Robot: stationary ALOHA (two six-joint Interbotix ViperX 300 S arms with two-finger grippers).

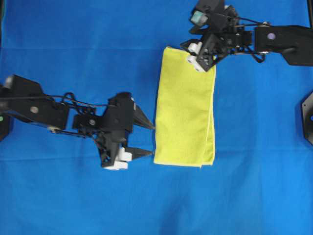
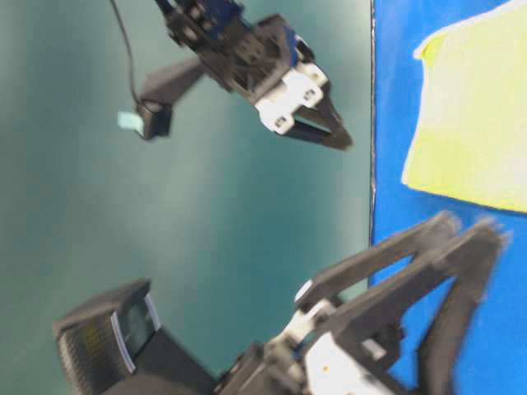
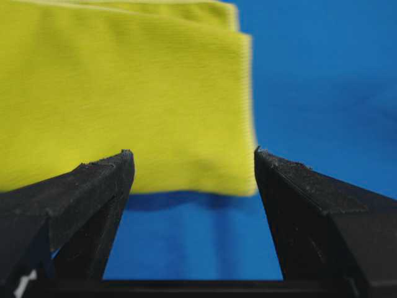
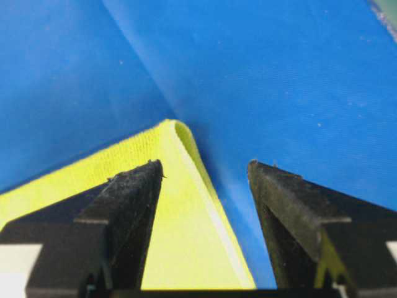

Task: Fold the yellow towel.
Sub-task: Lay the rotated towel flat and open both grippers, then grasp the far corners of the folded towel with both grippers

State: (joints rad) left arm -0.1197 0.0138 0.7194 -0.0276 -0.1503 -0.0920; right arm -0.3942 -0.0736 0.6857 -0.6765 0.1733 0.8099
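Lying flat on the blue cloth (image 1: 73,205), the yellow towel (image 1: 186,107) already shows one fold: it is a tall narrow rectangle with doubled layers along its right edge. By my reckoning a second fold, end to end, may remain. The left gripper (image 1: 143,138) sits just beside the towel's lower left edge, jaws spread and empty. The right gripper (image 1: 200,62) hangs over the top right corner, also spread, holding nothing. Beyond the cloth, a plain teal wall (image 2: 206,206) backs the table.
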